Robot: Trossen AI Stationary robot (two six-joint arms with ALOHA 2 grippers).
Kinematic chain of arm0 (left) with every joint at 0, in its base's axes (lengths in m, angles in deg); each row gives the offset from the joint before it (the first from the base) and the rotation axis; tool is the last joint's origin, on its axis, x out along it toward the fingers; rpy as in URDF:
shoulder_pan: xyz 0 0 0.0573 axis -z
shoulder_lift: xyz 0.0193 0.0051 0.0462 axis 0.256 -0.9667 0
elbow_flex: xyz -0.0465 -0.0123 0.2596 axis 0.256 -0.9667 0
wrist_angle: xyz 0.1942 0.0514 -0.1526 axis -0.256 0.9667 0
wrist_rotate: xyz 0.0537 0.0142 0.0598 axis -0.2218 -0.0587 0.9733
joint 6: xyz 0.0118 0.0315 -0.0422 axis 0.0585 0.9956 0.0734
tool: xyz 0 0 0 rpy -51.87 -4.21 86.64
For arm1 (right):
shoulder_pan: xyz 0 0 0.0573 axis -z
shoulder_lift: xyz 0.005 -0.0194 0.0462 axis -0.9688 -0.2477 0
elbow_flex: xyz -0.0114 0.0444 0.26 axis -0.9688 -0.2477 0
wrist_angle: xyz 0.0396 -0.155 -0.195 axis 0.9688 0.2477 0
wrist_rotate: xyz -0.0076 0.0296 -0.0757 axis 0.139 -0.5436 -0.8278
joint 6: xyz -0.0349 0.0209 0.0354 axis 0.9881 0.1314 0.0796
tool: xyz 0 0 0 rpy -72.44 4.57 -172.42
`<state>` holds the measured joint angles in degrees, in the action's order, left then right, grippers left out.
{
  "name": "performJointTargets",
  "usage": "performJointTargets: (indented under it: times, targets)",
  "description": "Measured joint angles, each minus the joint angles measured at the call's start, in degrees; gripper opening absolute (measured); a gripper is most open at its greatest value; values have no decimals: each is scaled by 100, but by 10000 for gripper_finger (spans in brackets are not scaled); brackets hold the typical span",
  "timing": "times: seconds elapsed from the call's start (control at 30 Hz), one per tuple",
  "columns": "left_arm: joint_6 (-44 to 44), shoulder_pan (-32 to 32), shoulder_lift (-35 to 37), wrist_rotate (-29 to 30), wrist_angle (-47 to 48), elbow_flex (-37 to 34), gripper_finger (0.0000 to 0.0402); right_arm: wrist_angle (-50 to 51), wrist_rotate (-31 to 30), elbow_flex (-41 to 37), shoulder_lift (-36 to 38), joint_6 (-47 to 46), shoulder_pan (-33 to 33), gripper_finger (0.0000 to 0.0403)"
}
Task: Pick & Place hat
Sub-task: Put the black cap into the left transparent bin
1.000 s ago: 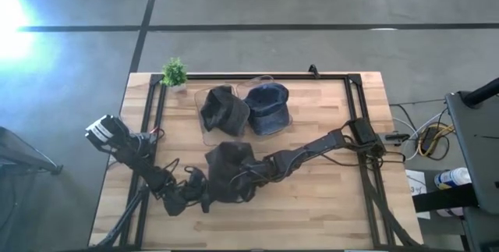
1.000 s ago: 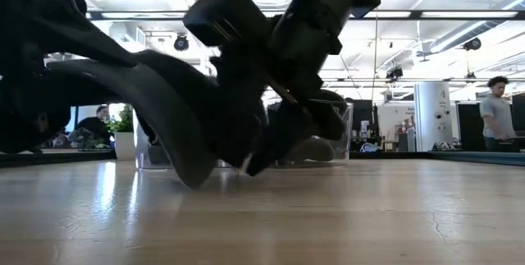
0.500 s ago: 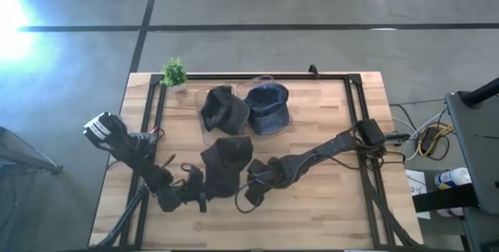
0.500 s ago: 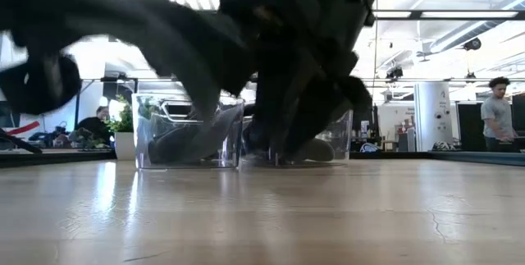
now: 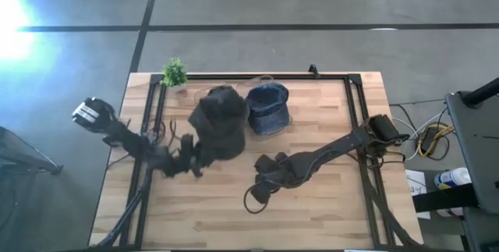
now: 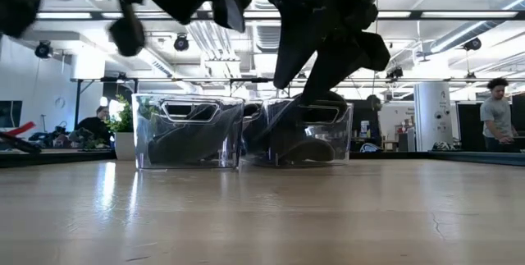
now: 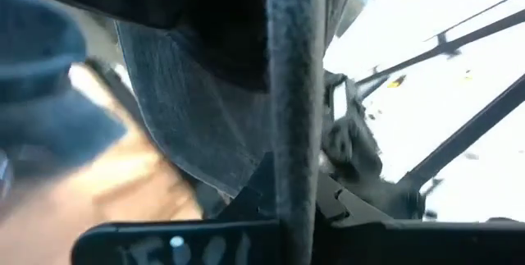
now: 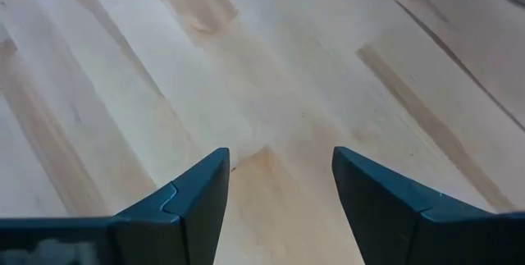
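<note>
A dark grey hat [image 5: 220, 131] hangs in the air over the middle of the table, at the near side of the left clear bin [image 6: 189, 130]. My left gripper [image 5: 197, 157] is shut on it, and the hat's cloth [image 7: 189, 117] fills the left wrist view. A blue hat [image 5: 267, 108] lies in the right clear bin [image 6: 310, 132]. My right gripper [image 5: 255, 196] stands open near the table's middle, with bare wood between its fingers [image 8: 279, 175]. My left gripper pinches the dark hat at its near left edge [image 5: 206, 149] between its two shut fingers, coming roughly level from the table's left. The hat is lifted clear of the table and reaches from the fingers toward the far side, over the left bin.
The two clear bins stand side by side at the far middle; the left one holds another dark thing [image 6: 176, 143]. A small green plant [image 5: 175, 72] stands at the far left corner. A black frame [image 5: 355, 96] runs along the table's edges. People show in the room behind.
My left gripper has shut on the dark hat, risen, and carried it toward the far edge until it hangs over the left bin. The hat has come off the table. My right gripper has drawn back from the hat toward the table's right and stays open.
</note>
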<state>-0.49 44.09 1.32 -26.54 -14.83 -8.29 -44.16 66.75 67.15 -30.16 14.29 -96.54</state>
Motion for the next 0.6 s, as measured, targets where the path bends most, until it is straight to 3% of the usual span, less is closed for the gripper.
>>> performJointTargets:
  times: [0.13, 0.23, 0.6]
  targets:
    - [-78, -990, 229, -1011, -116, -199, 6, 30, -24, -5, 12, -100, -27, 214]
    - [-443, -1543, 354, -1445, 296, -361, 6, 158, -60, -5, 17, -194, -77, 214]
    - [-887, -2645, 246, -1911, 872, -785, 6, 746, -385, -30, 30, -663, -365, 214]
